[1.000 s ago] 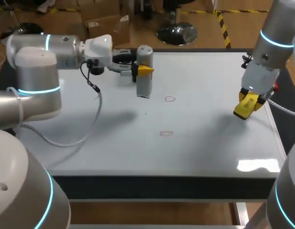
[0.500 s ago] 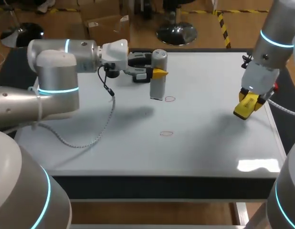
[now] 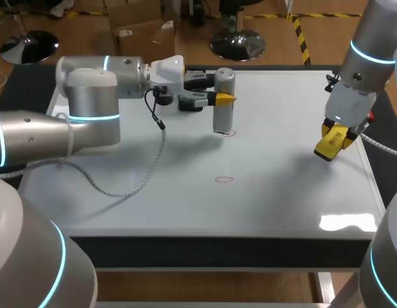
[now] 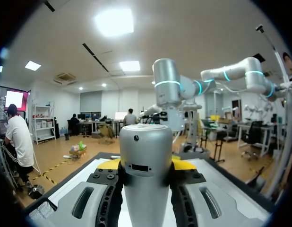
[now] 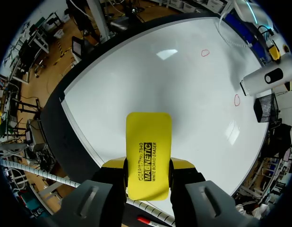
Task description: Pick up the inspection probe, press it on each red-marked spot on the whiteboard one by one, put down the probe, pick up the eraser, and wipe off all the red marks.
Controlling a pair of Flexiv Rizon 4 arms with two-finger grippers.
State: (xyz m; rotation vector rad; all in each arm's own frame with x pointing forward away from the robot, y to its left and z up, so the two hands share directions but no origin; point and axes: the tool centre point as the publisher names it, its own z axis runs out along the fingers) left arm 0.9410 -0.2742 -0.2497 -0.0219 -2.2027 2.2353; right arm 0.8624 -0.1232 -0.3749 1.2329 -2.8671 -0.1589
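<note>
The silver cylindrical probe (image 3: 223, 101) is held upright above the whiteboard (image 3: 275, 192), its foot near the far red mark (image 3: 230, 133). My left gripper (image 3: 219, 98) is shut on it, a yellow tip on each side; in the left wrist view the probe (image 4: 146, 175) fills the space between the fingers. A second red mark (image 3: 223, 179) lies nearer the front, in the middle. My right gripper (image 3: 331, 142) hangs over the board's right side, shut on the yellow eraser (image 3: 329, 144). In the right wrist view the eraser (image 5: 147, 153) sticks out between the fingers, with the two red marks (image 5: 205, 53) and the probe (image 5: 264, 82) far ahead.
A black basket (image 5: 265, 107) sits past the board beside the probe in the right wrist view. My left arm's cable (image 3: 144, 170) droops over the board's left half. The board's dark front edge (image 3: 224, 247) runs along the near side.
My left arm has carried the probe rightward across the board, from left of the far red mark towards it. My right arm and the eraser have stayed still.
</note>
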